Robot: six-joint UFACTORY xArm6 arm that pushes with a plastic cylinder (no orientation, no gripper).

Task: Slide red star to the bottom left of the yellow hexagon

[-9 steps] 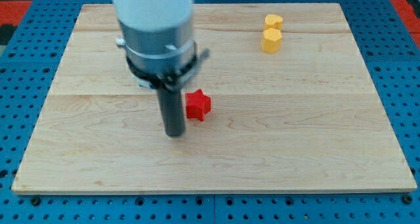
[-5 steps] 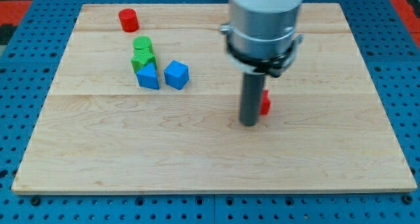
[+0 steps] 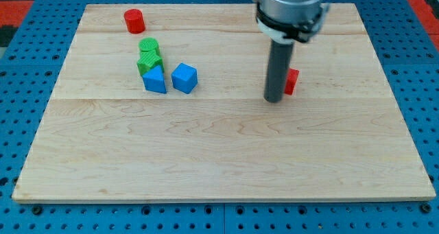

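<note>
One small red star-shaped block (image 3: 291, 81) is what you need to watch, and only a sliver of it shows, peeking out on the view's right of the dark rod. My tip (image 3: 274, 99) rests on the pale wooden board (image 3: 219, 151) just to the view's left and slightly toward the bottom edge of that block, touching it or nearly so. So the star lies up and to the right of my tip, toward the board's top right corner. There are no jaws here, only a plain rod, so nothing opens or clamps. You cannot see the yellow hexagon now; the arm's body probably hides it, so judge the remaining distance cautiously. Near the top left sit a red cylinder (image 3: 133, 20), two green blocks (image 3: 149, 55), a blue triangular block (image 3: 155, 79) and a blue cube (image 3: 184, 77), well apart from the star.
</note>
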